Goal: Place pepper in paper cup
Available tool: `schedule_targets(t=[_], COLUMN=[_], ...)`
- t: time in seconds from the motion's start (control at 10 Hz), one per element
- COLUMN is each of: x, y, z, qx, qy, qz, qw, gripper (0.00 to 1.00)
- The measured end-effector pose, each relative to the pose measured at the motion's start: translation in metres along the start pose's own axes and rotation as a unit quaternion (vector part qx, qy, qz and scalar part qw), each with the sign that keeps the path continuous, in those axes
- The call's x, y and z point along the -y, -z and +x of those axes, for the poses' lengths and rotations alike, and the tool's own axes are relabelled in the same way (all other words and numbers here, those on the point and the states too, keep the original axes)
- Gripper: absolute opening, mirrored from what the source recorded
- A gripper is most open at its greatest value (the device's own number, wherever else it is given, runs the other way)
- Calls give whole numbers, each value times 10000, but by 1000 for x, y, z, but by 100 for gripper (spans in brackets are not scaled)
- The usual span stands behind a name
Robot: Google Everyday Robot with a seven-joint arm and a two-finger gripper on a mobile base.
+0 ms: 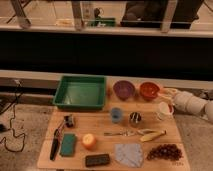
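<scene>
The white paper cup [163, 111] stands at the right edge of the wooden table [100, 125], in front of the orange bowl [149, 90]. My gripper [169, 98] reaches in from the right on a white arm [191, 103] and sits just above and behind the cup's mouth. A small red-orange spot, probably the pepper [172, 106], shows at the cup's right rim under the gripper. I cannot tell whether it is held or lies in the cup.
A green tray [80, 92] and a purple bowl [123, 89] stand at the back. A small blue cup [116, 115] and a dark shiny cup [135, 118] stand mid-table. In front lie a round orange fruit [89, 141], a banana [152, 135], grapes [165, 151], a cloth [128, 154] and a green sponge [67, 144].
</scene>
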Motion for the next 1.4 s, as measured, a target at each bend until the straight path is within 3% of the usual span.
schedule_targets(t=[1.2,1.4], x=[0,0], y=[0,0], z=[0,0], qx=[1,1], qy=[0,1], qz=[-2,-1], qw=[10000,10000], gripper=[7,19])
